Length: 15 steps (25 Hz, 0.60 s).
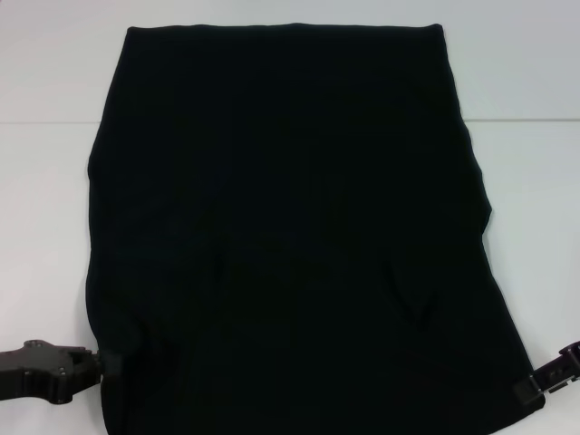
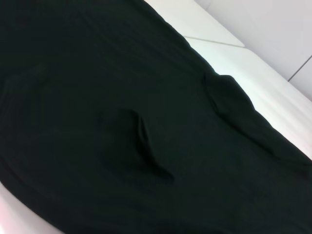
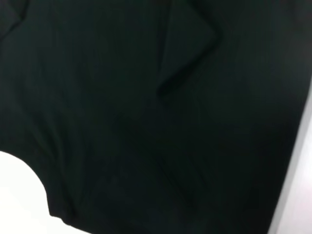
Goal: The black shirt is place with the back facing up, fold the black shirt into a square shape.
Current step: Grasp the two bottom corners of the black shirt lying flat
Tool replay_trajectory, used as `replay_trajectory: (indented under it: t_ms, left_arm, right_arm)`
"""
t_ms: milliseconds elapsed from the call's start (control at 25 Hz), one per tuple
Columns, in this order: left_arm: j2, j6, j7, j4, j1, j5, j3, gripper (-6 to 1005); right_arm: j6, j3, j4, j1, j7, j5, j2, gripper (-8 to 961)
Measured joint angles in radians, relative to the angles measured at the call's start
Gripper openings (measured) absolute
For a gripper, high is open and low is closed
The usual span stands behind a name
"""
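The black shirt (image 1: 290, 227) lies spread flat on the white table (image 1: 45, 199), plain side up, forming a tall panel that widens toward me. A few soft creases cross its near half. My left gripper (image 1: 101, 364) is at the shirt's near left corner, touching its edge. At the near right corner my right gripper (image 1: 535, 385) rests on the cloth. The left wrist view is filled with the shirt (image 2: 122, 122) and a raised fold. In the right wrist view the shirt (image 3: 146, 122) shows a curved edge against the table.
A seam line (image 1: 526, 120) runs across the white table behind the shirt's middle. Bare table surface shows on both sides of the cloth and beyond its far edge.
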Motion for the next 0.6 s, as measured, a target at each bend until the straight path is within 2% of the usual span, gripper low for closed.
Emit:
replay_trajectory:
  t_ms: [400, 600]
  left_arm:
    - [0.003, -0.007, 0.000, -0.002, -0.003, -0.001, -0.001, 48]
    - [0.003, -0.009, 0.000, -0.002, -0.003, -0.007, -0.002, 48]
  right_arm:
    - [0.003, -0.013, -0.007, 0.026, 0.019, -0.011, 0.027, 659]
    - [0.003, -0.014, -0.008, 0.037, 0.020, -0.012, 0.030, 648]
